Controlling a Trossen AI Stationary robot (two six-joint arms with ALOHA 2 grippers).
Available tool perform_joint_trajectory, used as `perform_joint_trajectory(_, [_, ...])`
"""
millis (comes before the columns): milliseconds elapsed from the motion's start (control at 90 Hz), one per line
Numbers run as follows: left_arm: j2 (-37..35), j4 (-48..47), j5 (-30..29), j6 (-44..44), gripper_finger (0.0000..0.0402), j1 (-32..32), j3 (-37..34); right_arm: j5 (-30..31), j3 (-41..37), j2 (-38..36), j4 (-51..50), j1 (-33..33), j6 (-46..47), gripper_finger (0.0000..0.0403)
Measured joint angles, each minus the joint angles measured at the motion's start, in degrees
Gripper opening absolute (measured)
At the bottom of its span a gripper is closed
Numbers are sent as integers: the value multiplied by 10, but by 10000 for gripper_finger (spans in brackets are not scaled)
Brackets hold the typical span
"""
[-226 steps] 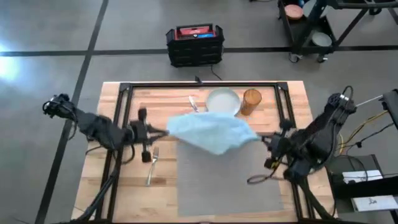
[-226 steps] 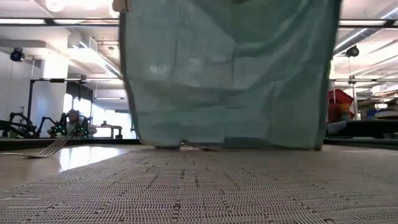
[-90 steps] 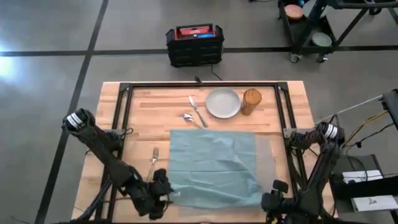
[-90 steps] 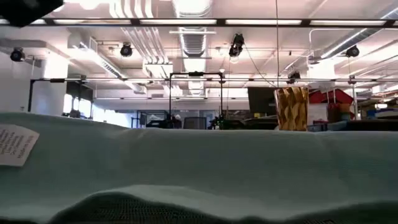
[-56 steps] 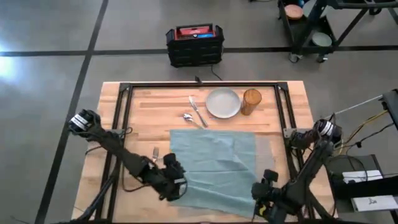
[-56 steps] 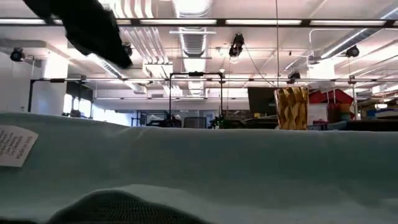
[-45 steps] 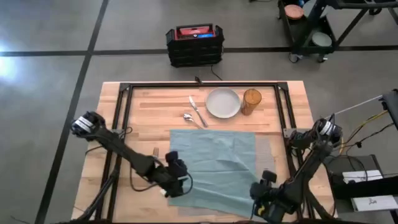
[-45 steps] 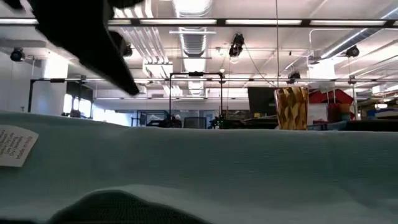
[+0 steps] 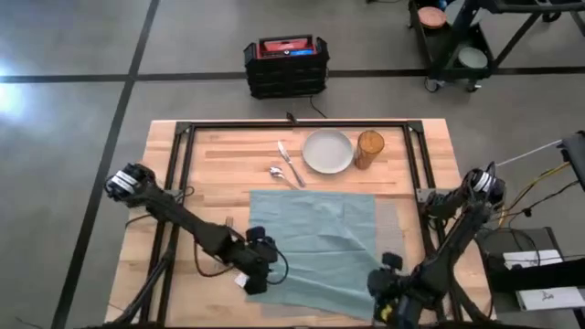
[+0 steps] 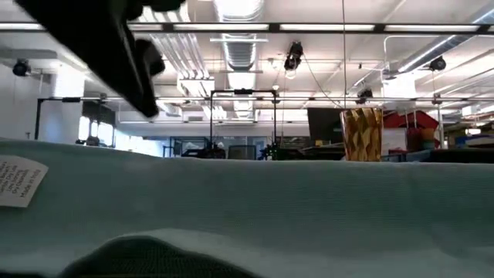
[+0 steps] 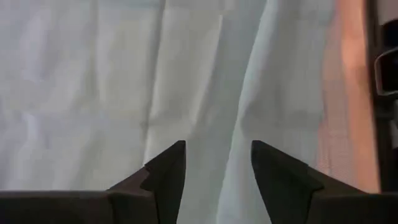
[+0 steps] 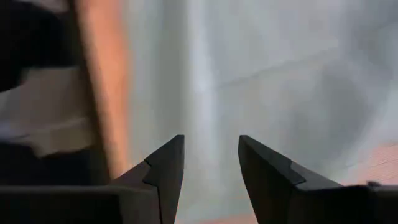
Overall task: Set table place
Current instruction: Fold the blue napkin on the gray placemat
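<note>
The teal napkin [image 9: 315, 242] lies spread over the placemat [image 9: 395, 228], limp and light, likely best pinched at a corner or edge; left gripper [image 11: 214, 165] and right gripper [image 12: 208, 158] hover over it, fingers parted, empty

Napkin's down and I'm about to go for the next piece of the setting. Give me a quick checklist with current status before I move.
1. Left gripper empty: ok, fingers open over the teal napkin, nothing between them.
2. Right gripper empty: ok, open at the napkin's near right edge.
3. Napkin flat: not ok, it lies spread over the grey placemat with a diagonal crease and covers most of it.
4. Plate, amber glass, knife and spoon reachable: ok, all at the far side of the table, clear of both arms.
5. Fork position: cannot tell, the left arm covers that spot in the high view.
</note>
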Motion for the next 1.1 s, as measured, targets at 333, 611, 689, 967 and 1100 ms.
perform_joint_trajectory(333, [-70, -109, -91, -3, 205, 63, -30, 43, -51, -36, -158, -181, -74, 186])
perform_joint_trajectory(611, [-83, -128, -92, 33, 213, 177, -74, 52, -188, -156, -89, -352, -145, 206])
perform_joint_trajectory(689, [-83, -125, -92, 38, 207, 210, -86, 27, -229, -198, -21, -391, -164, 205])
perform_joint_trajectory(967, [-82, -24, -69, 42, 182, 292, -169, 13, -311, -255, 110, -436, -155, 201])
perform_joint_trajectory(1100, [-82, 58, -62, 41, 171, 308, -215, 21, -334, -247, 124, -436, -122, 200])
